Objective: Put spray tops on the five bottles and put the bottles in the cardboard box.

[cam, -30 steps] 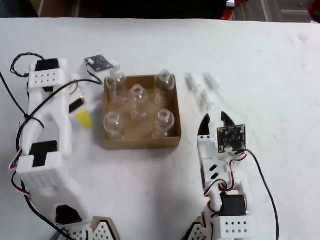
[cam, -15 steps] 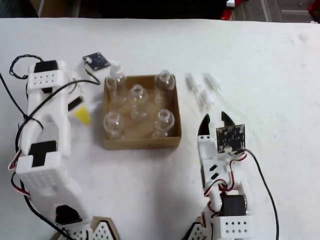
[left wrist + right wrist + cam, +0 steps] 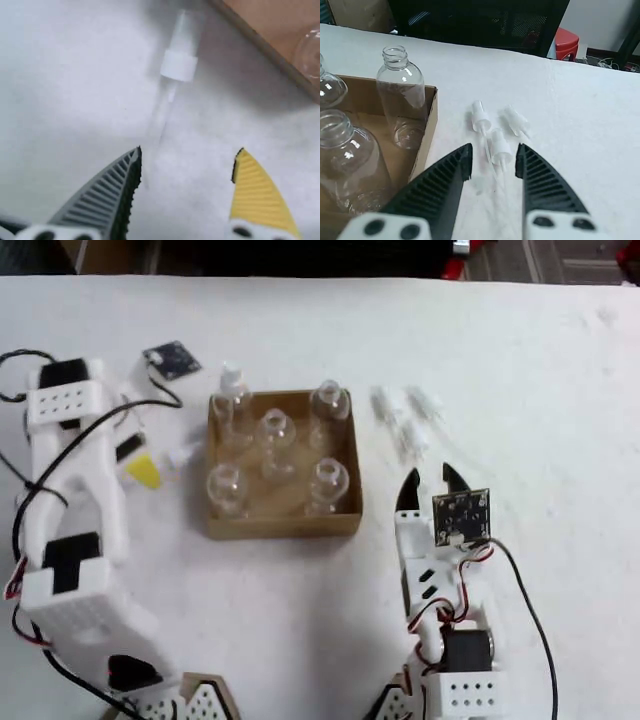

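While its jaws stand wide apart with nothing between them, the left end effector (image 3: 187, 152) hangs low over the white counter (image 3: 65, 90). Straight ahead of it a loose spray top (image 3: 178, 65) lies on its side, its thin tube pointing back toward the gap between the jaws and touching neither. Beyond that top, off toward the yellow jaw's side, runs an edge of the cardboard box (image 3: 255, 35), with the rounded wall of a clear bottle (image 3: 311, 52) inside it. Seen from above, the same top (image 3: 183, 453) lies between this end effector and the box wall (image 3: 212, 470) that faces it, close to the wall. At the box corner just past it, one bottle carries a fitted white top (image 3: 232, 375). The right end effector (image 3: 493, 152) also has its black jaws spread and grips nothing, resting just above the counter. Right in front of its tips lie three spray tops (image 3: 500, 145) in a small cluster, the nearest almost between the tips and the other two a little farther out. To the side of one jaw stands the box, and in it upright open-necked bottles (image 3: 400, 97), the closest (image 3: 350, 160) just behind the cardboard wall. The high view shows five bottles standing in the box.
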